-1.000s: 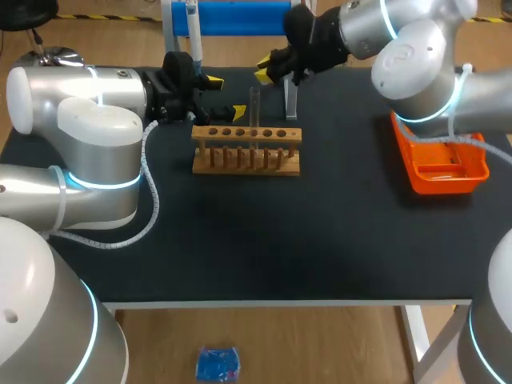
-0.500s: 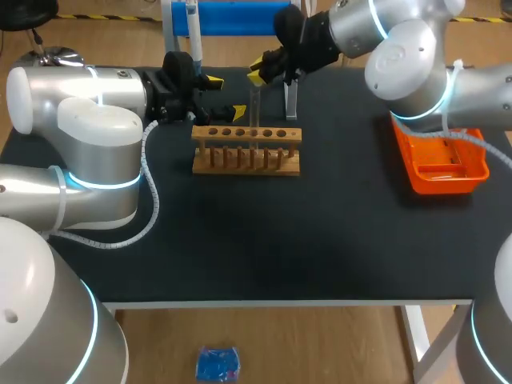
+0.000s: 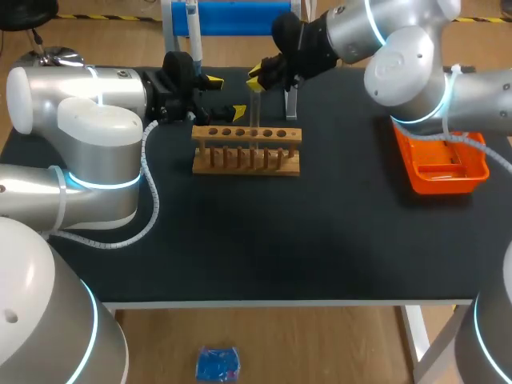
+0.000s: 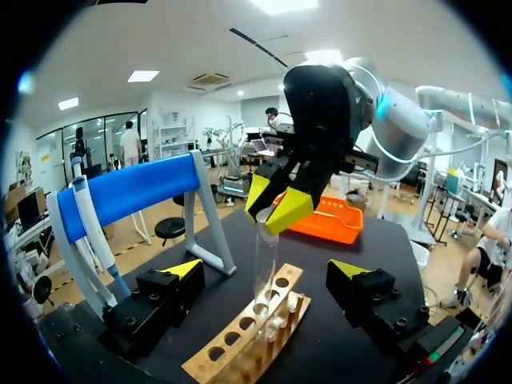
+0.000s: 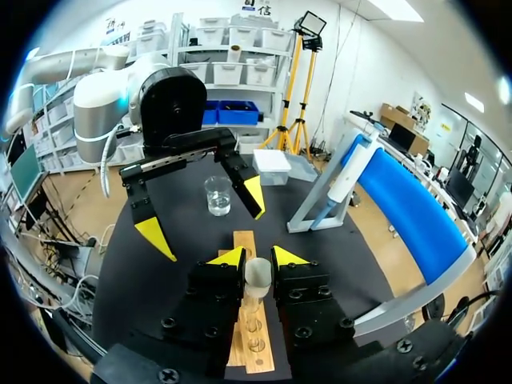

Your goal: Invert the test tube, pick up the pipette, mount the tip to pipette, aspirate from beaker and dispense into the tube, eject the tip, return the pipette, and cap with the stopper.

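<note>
1. Shifted left over the last second, the right gripper point(image 3: 258, 78) now sits at the top of the test tube point(image 3: 255, 108), its yellow tips pressed against the rim from both sides.
2. That tube stands upright in the wooden rack point(image 3: 246, 150), on the far half of the table.
3. Just left of the rack, the left gripper point(image 3: 226, 96) hangs with jaws spread wide, holding nothing.
4. At the far edge the pipette point(image 3: 193, 28) hangs on its blue stand point(image 3: 232, 16).
5. An orange tray point(image 3: 438, 164) lies at the right.
</note>
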Tool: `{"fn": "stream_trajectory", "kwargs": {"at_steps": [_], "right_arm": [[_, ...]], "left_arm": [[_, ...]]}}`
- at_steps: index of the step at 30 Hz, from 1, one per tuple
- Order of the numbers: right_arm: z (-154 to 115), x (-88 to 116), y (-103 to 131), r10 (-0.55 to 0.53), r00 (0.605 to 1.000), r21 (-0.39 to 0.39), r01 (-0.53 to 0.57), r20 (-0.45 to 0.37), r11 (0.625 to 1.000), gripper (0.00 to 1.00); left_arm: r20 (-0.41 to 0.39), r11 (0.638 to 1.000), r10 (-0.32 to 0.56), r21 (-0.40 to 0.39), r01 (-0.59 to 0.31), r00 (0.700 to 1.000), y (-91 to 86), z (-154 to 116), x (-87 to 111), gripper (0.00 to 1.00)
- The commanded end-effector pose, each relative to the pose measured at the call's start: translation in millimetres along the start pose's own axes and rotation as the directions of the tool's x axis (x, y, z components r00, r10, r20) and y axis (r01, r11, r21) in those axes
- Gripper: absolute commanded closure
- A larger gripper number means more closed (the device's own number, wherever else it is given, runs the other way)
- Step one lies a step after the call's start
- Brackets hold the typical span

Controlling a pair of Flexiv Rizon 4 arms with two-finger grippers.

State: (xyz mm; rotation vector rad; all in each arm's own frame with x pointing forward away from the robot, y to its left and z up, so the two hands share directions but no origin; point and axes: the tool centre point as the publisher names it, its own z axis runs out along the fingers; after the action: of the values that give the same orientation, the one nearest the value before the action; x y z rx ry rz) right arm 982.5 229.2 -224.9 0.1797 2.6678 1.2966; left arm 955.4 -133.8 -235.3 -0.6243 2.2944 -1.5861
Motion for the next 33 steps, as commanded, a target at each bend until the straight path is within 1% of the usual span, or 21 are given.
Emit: {"fn": "stream_trajectory", "kwargs": {"at_steps": [1,33], "right_arm": [[4,0,-3,0.002,1.0,0.004,-0.002,-0.003,1.0,1.0],[-1,0,10,-0.008,1.0,-0.028,0.008,0.009,1.0,1.0]], "left_arm": [[0.001,1.0,0.0,-0.001,0.0,1.0,0.1,0,0.1,0.0],[0.001,1.0,0.0,-0.001,0.0,1.0,0.1,0,0.1,0.0]]}}
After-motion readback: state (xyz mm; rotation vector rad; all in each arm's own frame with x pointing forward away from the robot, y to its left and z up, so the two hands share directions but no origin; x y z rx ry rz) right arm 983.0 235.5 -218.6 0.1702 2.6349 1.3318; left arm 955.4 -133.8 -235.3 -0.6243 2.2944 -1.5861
